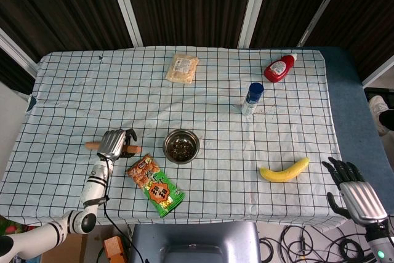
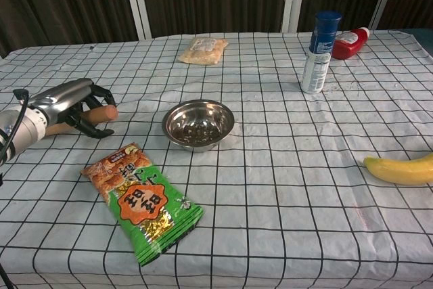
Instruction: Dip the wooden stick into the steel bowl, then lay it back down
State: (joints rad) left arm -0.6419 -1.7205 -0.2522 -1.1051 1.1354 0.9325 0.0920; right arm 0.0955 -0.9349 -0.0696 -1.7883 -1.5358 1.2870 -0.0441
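**A:** Your left hand (image 2: 71, 103) is low over the wooden stick (image 2: 101, 114), right at the desk (image 1: 215, 109). Fingers look loosened and arched over it rather than clamped, but I can't tell whether they're off it. Stick lies flat under the palm, one end poking out toward the steel bowl (image 2: 198, 123), the other out the far side of the hand in the head view.

**B:** So which step am I in?

**A:** Looks like the lay-down. Stick is level on the cloth, not tilted toward the bowl, and the bowl sits well apart on the hand's inner side. I'd judge the dip as done, but I can't confirm that from here.

**B:** Anything close to the hand?

**A:** Snack bag (image 2: 141, 202) just nearer you than the hand. Lift straight up when you release so you don't drag the stick into it. It's round, so it may roll.

**B:** Right side?

**A:** Right hand (image 1: 357, 195) is parked off the desk edge, fingers spread, holding nothing. Banana (image 1: 284, 170) is nearest to it, untouched.
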